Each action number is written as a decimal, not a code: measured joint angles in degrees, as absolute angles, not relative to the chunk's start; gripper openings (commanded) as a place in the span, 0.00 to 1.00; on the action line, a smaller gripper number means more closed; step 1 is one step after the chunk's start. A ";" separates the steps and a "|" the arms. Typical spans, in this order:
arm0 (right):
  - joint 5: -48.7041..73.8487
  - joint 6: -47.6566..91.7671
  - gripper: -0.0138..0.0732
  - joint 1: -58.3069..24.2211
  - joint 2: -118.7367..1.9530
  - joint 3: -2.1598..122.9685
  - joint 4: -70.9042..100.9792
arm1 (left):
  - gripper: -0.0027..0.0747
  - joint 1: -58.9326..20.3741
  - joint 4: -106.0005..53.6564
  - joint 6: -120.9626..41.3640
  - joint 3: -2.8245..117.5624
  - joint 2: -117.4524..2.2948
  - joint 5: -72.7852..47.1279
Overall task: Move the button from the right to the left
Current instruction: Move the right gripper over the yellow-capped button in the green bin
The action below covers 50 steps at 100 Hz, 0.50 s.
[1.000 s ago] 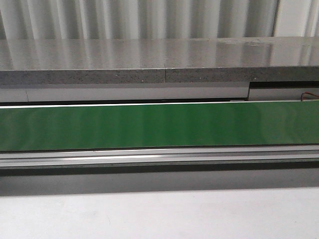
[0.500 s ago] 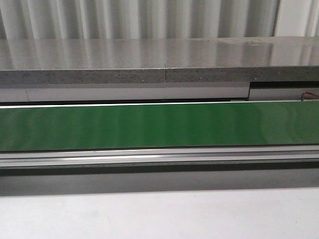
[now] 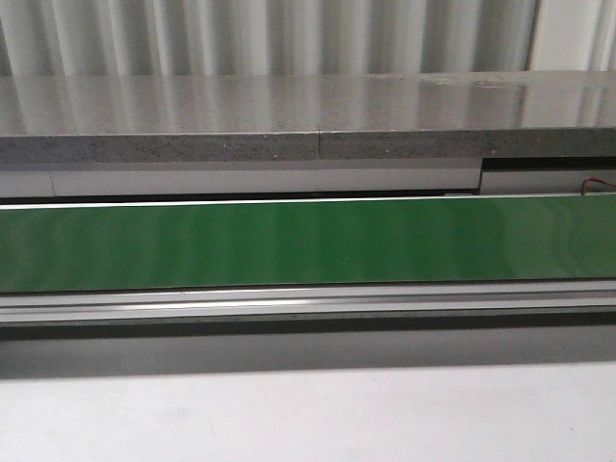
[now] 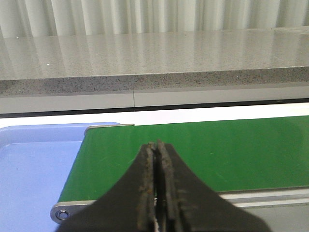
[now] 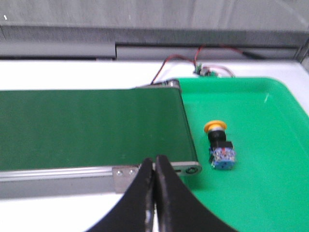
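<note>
In the right wrist view the button (image 5: 219,145) lies on its side in a green tray (image 5: 260,193), its yellow cap pointing away and its blue-grey block toward the camera. My right gripper (image 5: 155,158) is shut and empty, over the near rail of the green conveyor belt (image 5: 87,128), well apart from the button. In the left wrist view my left gripper (image 4: 157,144) is shut with nothing in it, above the belt (image 4: 217,150) near its end. Neither gripper nor the button shows in the front view, only the belt (image 3: 308,241).
A blue tray (image 4: 34,174) sits just past the belt's left end. Red and black wires and a small circuit board (image 5: 207,71) lie behind the green tray. A grey stone ledge (image 3: 308,120) runs along the far side of the belt.
</note>
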<state>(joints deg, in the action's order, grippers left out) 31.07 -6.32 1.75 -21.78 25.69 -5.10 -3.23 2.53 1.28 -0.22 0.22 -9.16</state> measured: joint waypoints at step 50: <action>46.06 -6.22 0.19 1.75 -55.49 44.15 -4.89 | 0.01 -3.23 2.53 1.28 -0.22 0.22 -9.16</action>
